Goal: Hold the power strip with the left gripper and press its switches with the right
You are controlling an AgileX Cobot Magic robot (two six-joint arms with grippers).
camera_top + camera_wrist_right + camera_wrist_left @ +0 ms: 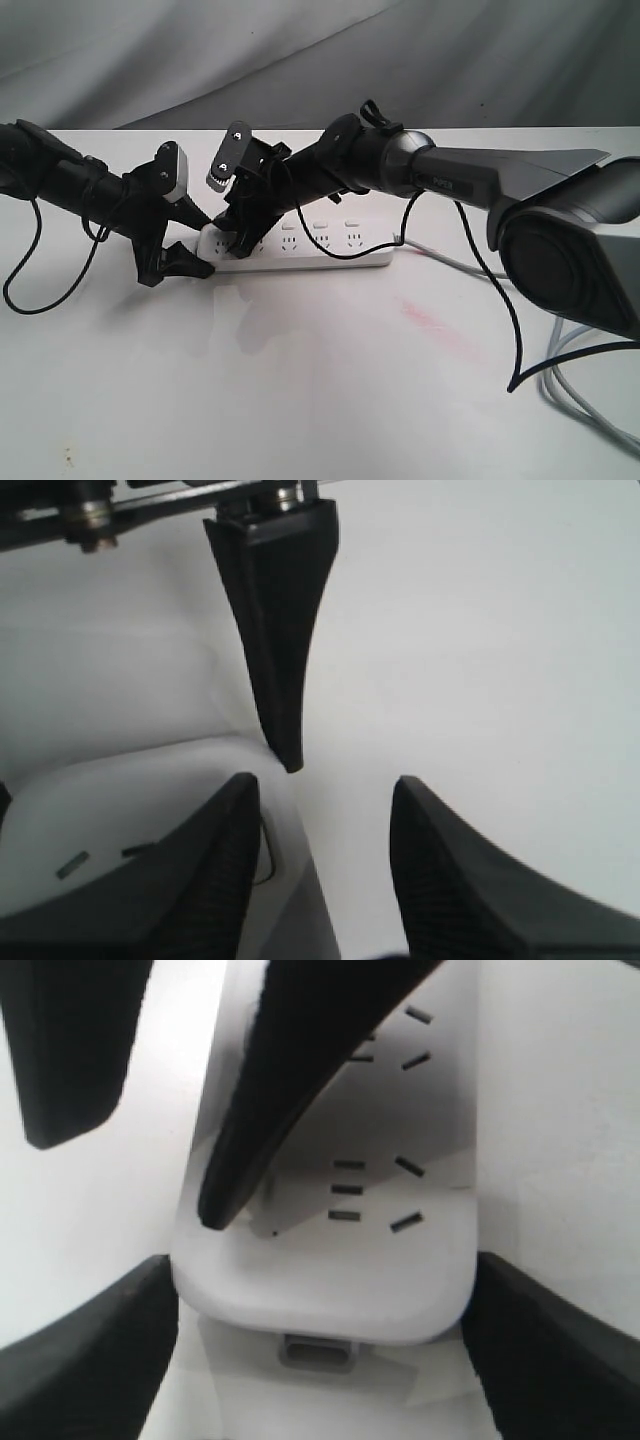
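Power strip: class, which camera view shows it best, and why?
The exterior view: it alone shows most of the power strip, with its sockets and switches. The left wrist view shows only one rounded end with a few slots; the right wrist view shows just a corner.

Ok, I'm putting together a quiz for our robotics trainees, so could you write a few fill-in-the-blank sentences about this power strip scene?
1. The power strip lies on a ____ table.
2. The left gripper clasps one ____ of the strip between its fingers.
3. The right gripper has its jaws ____.
4. In the exterior view, the cord leaves the strip toward the ____.

Missing words: white; end; open; right.
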